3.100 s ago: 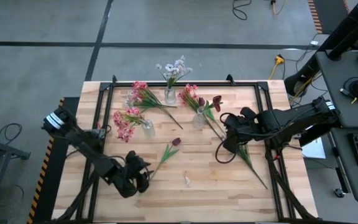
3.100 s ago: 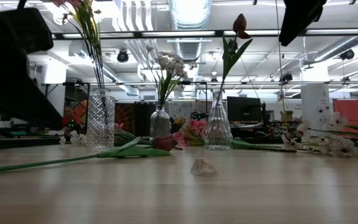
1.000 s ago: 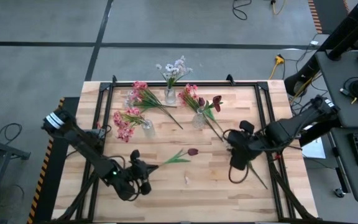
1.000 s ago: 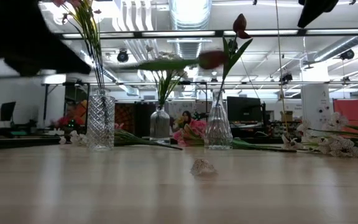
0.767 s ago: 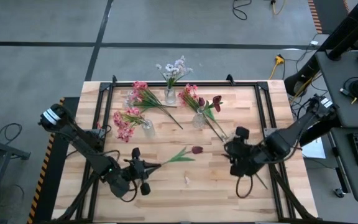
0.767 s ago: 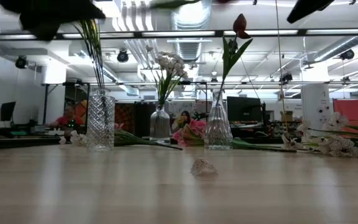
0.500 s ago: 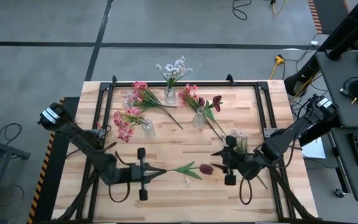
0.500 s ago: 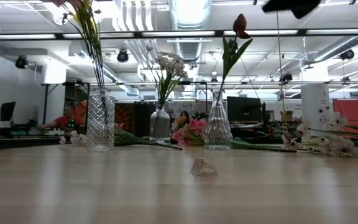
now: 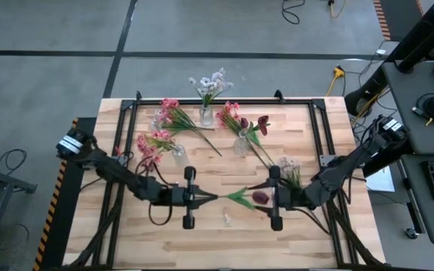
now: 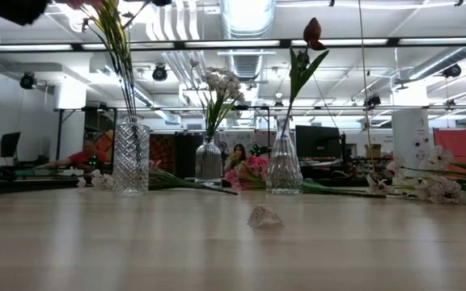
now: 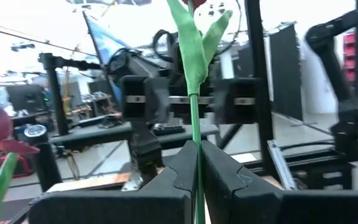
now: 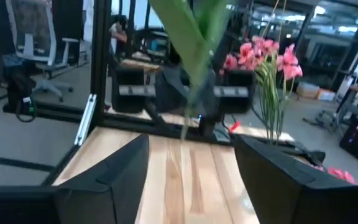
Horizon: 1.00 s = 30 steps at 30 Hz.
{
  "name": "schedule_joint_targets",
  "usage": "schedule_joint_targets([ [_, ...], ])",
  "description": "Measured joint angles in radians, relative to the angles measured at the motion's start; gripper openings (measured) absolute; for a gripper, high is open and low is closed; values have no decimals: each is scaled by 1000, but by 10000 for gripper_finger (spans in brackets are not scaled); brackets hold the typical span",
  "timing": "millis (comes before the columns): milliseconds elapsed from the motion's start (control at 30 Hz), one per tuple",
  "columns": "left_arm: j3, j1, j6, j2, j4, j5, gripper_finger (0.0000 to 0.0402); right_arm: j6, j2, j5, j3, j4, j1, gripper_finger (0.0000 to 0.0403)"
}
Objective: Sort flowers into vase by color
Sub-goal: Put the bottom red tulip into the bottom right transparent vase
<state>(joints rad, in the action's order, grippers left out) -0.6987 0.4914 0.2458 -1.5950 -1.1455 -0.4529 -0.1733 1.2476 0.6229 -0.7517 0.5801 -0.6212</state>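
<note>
Above the middle of the desk [image 9: 224,233], the left gripper [image 9: 202,198] pinches a dark red tulip's [image 9: 260,197] stem end. The right gripper [image 9: 266,199], fingers [image 12: 98,186] spread, straddles the bloom from the right.

Monitors [image 10: 318,141] behind the wooden table [image 9: 202,233].

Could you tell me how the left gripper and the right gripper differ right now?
The left gripper has its fingers shut on the stem of the dark red flower; the right gripper has its fingers spread wide, with the flower's leaves between them but not clamped. The left gripper is at the stem end, the right gripper at the bloom end. Both are raised above the table, facing each other.
</note>
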Motion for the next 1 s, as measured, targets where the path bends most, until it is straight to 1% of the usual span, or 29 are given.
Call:
schedule_joint_targets([
  [167,0,-8,39,-86,-153,-1,0,-58,68,6,-8,169,24,243],
  [267,0,-13,55,-128,-235,-5,0,-97,107,2,-14,234,39,239],
  [333,0,-17,60,-150,-277,-9,0,-102,129,-20,-16,260,51,233],
  [433,-4,-20,59,-173,-295,-11,0,-88,153,-74,-37,277,73,223],
  [700,-11,-24,57,-193,-297,-12,0,-86,213,-80,-105,271,108,197],
  [833,-11,-24,57,-193,-297,-11,0,-99,222,-80,-112,270,109,160],
  [1000,-10,-24,57,-192,-295,-11,0,-100,220,-80,-112,270,109,86],
])
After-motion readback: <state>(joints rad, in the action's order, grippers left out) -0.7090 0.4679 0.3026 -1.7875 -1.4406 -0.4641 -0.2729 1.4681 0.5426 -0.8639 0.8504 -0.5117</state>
